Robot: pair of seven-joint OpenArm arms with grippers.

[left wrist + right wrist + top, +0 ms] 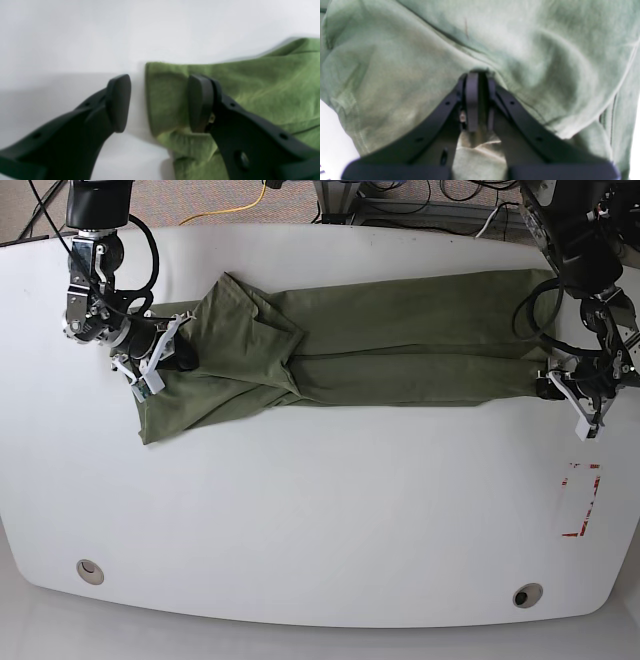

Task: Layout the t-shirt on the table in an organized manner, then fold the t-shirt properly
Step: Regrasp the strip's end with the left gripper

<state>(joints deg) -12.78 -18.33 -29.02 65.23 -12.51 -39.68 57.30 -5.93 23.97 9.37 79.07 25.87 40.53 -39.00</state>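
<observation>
Two arms are still laying out the t-shirt (400, 340), which lies stretched long across the bench (320, 530). Right pincer (480, 100) is pinching cloth. Left pincer (160, 102) is spread wide around a corner; I think it should squeeze next.

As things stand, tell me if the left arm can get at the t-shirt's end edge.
Probably yes. The left gripper is open, straddling the t-shirt edge, one finger over bare table, the other over cloth; nothing blocks it.
</observation>
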